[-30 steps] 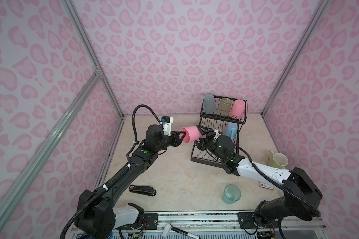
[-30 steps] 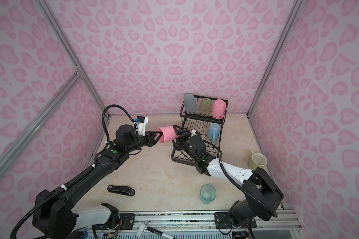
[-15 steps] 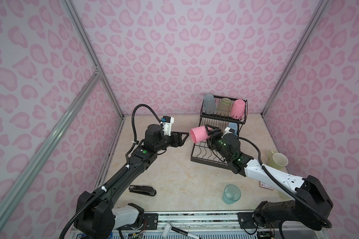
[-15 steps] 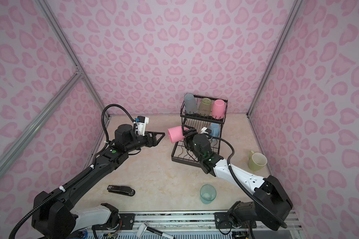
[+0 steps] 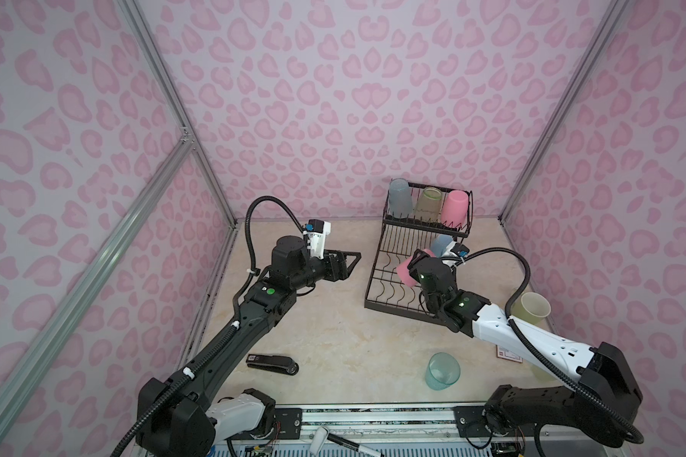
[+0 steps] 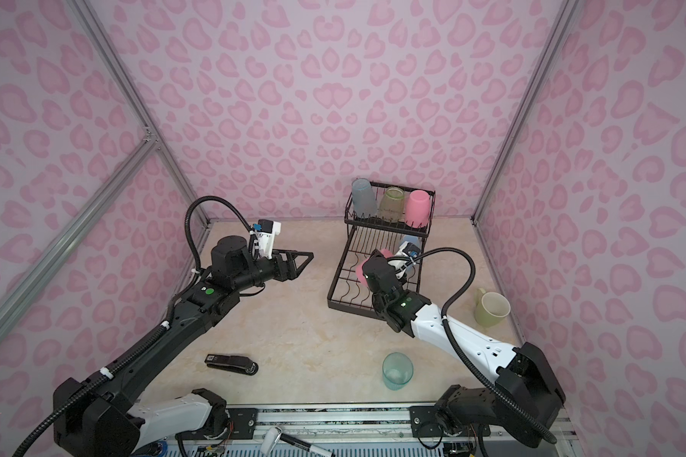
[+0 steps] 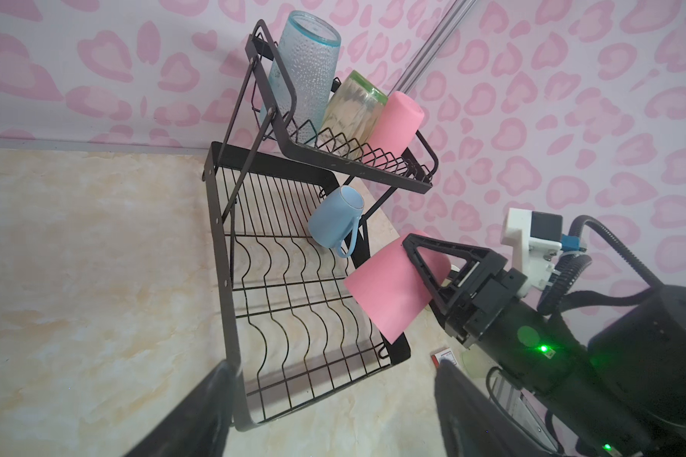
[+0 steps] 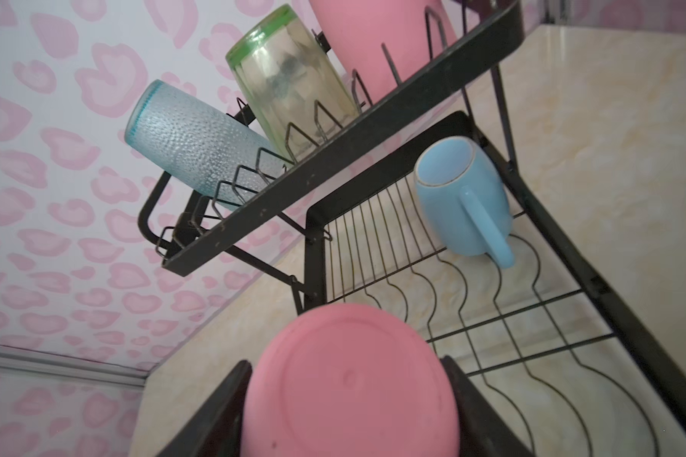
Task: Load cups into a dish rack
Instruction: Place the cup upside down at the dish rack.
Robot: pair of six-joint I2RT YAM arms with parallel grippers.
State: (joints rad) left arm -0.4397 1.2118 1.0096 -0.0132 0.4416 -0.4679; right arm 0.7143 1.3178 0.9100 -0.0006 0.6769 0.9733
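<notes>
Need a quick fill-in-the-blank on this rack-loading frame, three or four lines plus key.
1. The right gripper is shut on an opaque tumbler coloured ___.
2. The left gripper, jaws open, holds ___.
3. The light blue handled mug rests on the black wire dish rack's ___ grid.
4. The grey-blue textured tumbler stands in its ___ basket.

Missing: pink; nothing; lower; upper.

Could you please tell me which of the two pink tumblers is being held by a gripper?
The pink tumbler tilted over the rack's lower grid, clamped in the right gripper. The other pink tumbler stands upside down in the upper basket, untouched.
</notes>
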